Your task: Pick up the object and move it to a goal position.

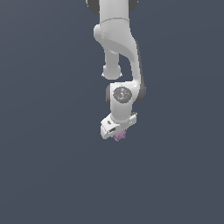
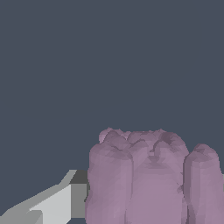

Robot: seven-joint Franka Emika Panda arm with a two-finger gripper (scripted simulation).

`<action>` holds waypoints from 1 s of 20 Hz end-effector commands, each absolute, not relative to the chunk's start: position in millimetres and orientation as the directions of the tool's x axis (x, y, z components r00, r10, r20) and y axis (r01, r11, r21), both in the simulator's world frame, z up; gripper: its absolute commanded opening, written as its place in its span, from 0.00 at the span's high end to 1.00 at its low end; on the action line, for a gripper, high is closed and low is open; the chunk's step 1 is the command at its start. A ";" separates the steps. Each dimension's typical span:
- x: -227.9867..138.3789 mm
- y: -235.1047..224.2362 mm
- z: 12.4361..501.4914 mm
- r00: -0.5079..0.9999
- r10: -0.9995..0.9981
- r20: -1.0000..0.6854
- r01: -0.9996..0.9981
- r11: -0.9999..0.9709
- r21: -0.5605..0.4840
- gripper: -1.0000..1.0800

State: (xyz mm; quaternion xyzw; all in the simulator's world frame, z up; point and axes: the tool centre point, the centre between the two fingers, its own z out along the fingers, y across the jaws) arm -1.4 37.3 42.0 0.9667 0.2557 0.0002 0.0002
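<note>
My white two-fingered pincer (image 1: 117,131) tipped downward, the small lumpy pinkish-purple blob (image 1: 120,135) tucked right at its tip, one grey finger (image 2: 57,203) beside the blob, grip or gap between fingers impossible to tell.

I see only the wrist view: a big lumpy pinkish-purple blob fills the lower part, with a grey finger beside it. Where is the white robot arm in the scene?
Observer: In the exterior view the white robot arm hangs down from the top edge, near the centre.
Operator: Is the blob big against the gripper?
Observer: No. The lumpy pinkish-purple blob is much smaller than the white gripper, peeking out below it.
Operator: Any goal marker visible?
Observer: None; only plain dark background surrounds the arm.
</note>
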 end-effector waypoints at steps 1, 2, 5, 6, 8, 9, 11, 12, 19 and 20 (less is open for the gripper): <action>-1.5 37.9 41.1 0.869 0.495 0.000 0.495 -0.869 0.000 1.00; -1.5 37.9 41.1 0.869 0.495 0.000 0.495 -0.869 0.000 1.00; -1.5 37.9 41.1 0.869 0.495 0.000 0.495 -0.869 0.000 1.00; -1.5 37.9 41.1 0.869 0.495 0.000 0.495 -0.869 0.000 1.00; -1.2 37.4 42.1 0.869 0.495 0.001 0.495 -0.869 0.001 1.00; -1.5 37.1 42.8 0.869 0.495 0.001 0.495 -0.869 0.001 1.00; -2.4 35.9 45.4 0.869 0.495 0.001 0.495 -0.869 0.001 1.00; -3.1 34.9 47.4 0.869 0.495 0.001 0.495 -0.869 0.001 1.00; -12.6 22.1 74.1 0.869 0.495 0.001 0.495 -0.869 0.001 1.00; -14.6 19.4 79.8 0.869 0.495 0.001 0.495 -0.869 0.001 1.00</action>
